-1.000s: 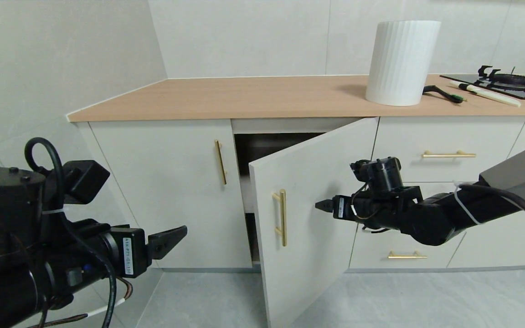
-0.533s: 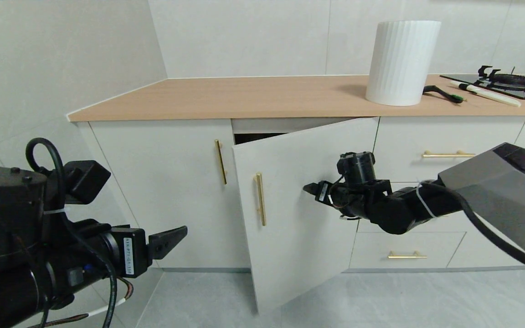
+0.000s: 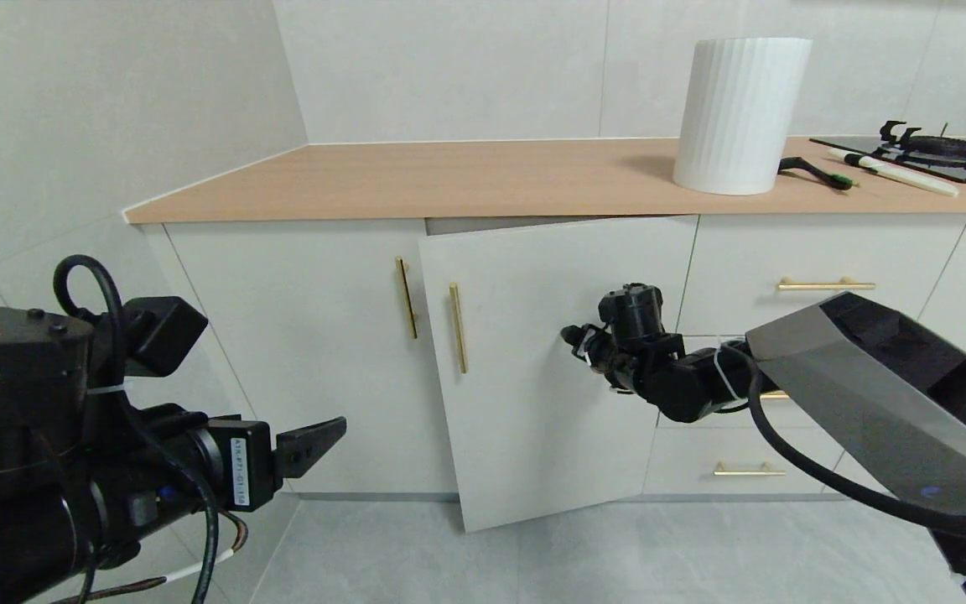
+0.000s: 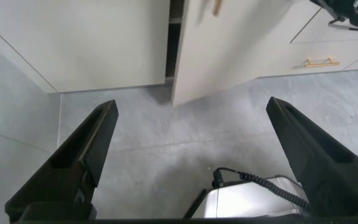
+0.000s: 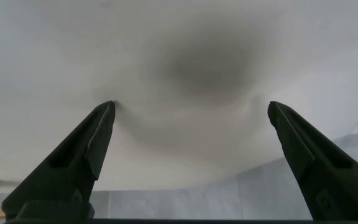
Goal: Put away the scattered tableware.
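right jaws, spread wide, rest against the almost-closed cabinet door (image 3: 533, 403).

Claws: two, left claw (image 3: 312, 443) and right claw (image 3: 573, 337).
Cabinet doors: two, ajar door (image 3: 550, 394) at the right claw's tips, shut door (image 3: 298, 352) beyond the left claw.
Upright door handles (image 3: 458, 327): two, between the claws.
Drawer handles (image 3: 825, 285): two in plain sight, right of the right claw.
White ribbed canister (image 3: 739, 113): one, above the right claw.
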Robot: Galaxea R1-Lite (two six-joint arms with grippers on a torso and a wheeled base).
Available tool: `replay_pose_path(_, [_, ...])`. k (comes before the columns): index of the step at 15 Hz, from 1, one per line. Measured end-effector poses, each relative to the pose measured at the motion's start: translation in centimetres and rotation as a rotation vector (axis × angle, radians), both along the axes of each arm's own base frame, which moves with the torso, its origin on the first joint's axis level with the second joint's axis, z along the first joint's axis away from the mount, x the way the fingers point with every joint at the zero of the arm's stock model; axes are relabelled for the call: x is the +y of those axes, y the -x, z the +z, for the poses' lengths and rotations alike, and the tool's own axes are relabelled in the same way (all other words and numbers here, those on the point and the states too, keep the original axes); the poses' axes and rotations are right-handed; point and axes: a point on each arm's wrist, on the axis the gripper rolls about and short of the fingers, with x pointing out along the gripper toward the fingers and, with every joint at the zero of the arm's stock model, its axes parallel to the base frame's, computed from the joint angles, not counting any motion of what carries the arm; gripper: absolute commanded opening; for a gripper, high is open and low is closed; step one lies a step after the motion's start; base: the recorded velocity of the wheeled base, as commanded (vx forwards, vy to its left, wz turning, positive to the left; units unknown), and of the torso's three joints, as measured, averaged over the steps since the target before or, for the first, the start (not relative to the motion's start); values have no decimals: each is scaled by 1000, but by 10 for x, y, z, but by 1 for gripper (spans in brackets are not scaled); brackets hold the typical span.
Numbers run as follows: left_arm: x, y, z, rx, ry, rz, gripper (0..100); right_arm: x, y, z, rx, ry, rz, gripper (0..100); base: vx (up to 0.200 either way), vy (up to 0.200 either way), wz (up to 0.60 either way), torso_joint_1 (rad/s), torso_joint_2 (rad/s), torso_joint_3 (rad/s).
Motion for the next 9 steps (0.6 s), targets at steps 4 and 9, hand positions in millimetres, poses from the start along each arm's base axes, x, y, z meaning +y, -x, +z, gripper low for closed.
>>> replay_pose_path(4, [0, 0, 0, 0, 0, 0, 100, -9, -14, -4, -21, -5, -65, 100, 0, 0, 0, 0, 0, 0])
replay_pose_path(9, [0, 0, 0, 1, -1, 0, 100, -18, -30, -9, -37, 14, -147, 100, 0, 0, 0, 0, 0, 0])
